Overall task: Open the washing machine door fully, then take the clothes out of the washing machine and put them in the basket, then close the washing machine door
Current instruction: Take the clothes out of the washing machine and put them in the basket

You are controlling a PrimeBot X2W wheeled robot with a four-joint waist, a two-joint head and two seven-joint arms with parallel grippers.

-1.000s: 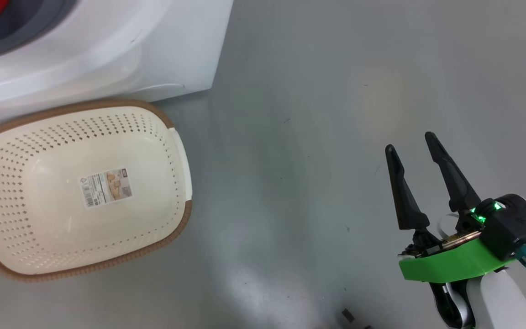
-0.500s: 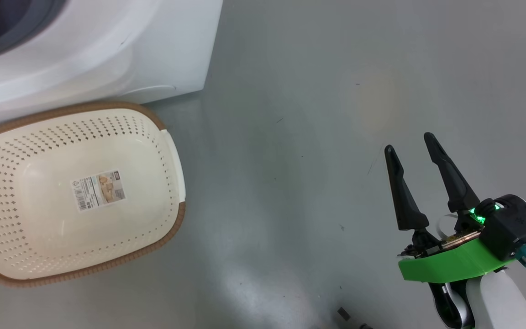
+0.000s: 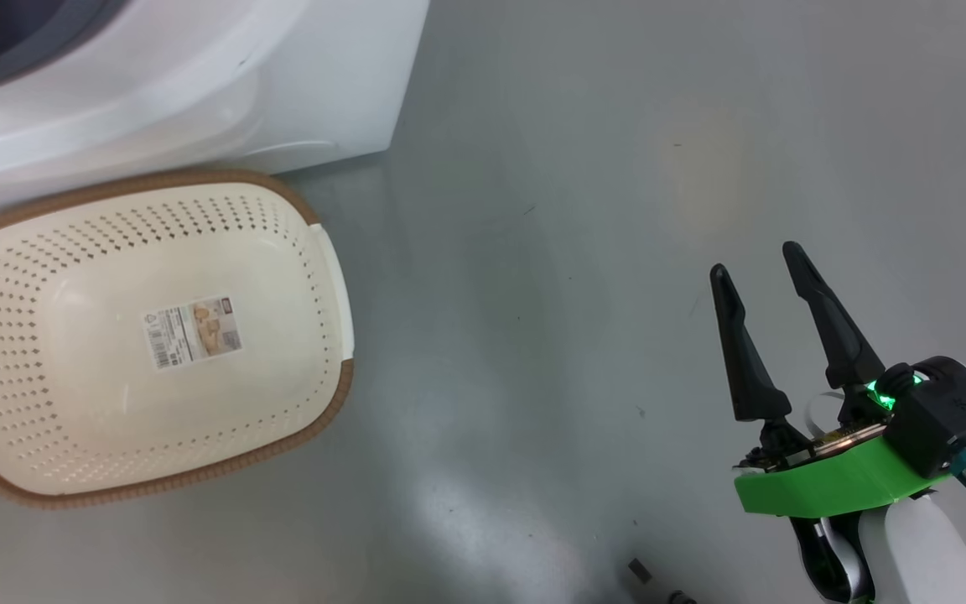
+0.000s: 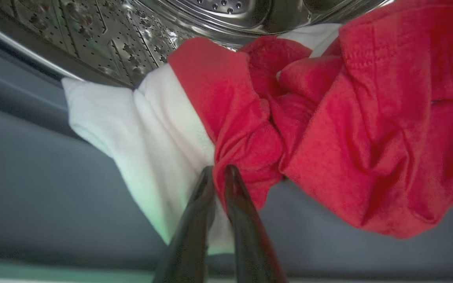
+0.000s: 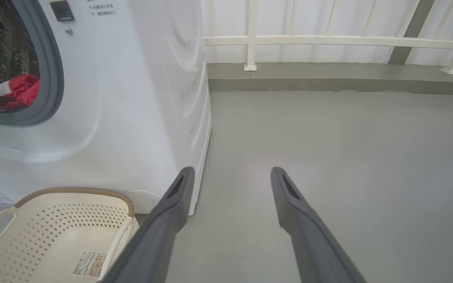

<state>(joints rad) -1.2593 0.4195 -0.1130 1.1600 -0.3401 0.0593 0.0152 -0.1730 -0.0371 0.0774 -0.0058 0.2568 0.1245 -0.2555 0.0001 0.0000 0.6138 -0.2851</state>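
Grey floor (image 3: 533, 252); inside the white washing machine's (image 3: 324, 75) steel drum (image 4: 226, 8), left gripper (image 4: 219, 173) pinches soft, probably light red-and-white fabric clothes (image 4: 250, 118) at a bunched fold; right gripper (image 3: 753, 258) gapes, empty

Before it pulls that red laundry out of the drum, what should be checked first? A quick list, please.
1. Left tool shut on the clothes: ok.
2. Grip takes the whole bundle: cannot tell; it pinches one fold at the red-white edge.
3. Washing machine opening uncovered: ok.
4. Basket in front of the machine, no clothes in it yet: ok.
5. Right tool open, away from the basket: ok.
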